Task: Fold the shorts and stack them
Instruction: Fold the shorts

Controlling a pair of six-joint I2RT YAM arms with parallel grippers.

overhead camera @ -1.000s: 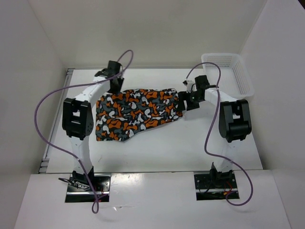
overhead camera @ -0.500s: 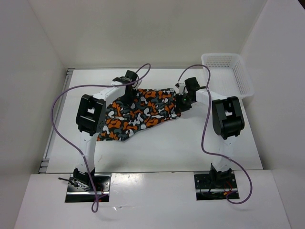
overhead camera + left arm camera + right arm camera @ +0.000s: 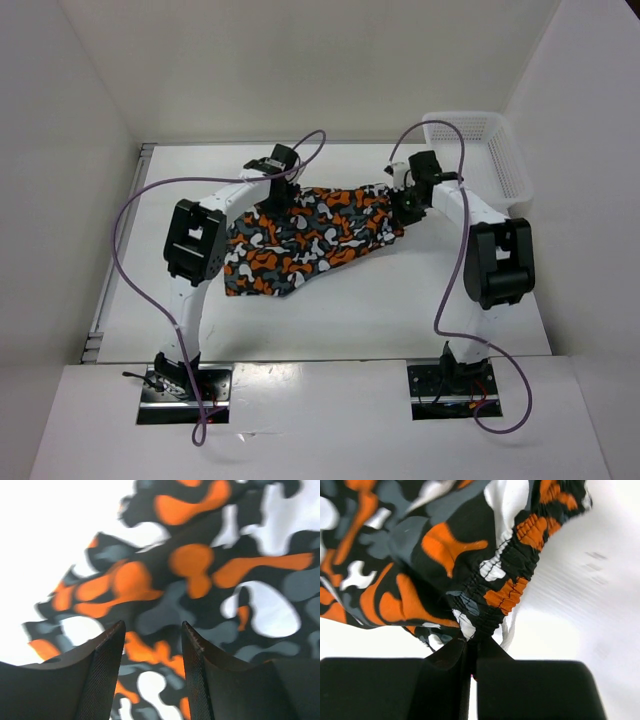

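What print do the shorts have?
The shorts carry orange, black, grey and white camouflage blotches, clearest in the left wrist view.

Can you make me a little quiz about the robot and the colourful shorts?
1. True or false: the right tool is pinching the shorts by the stretchy waistband.
2. The left tool is: A) open over the shorts, B) shut tight, C) out of sight.
3. Fill in: the white basket sits at the table's far ___ corner.
Key: 1 true; 2 A; 3 right.
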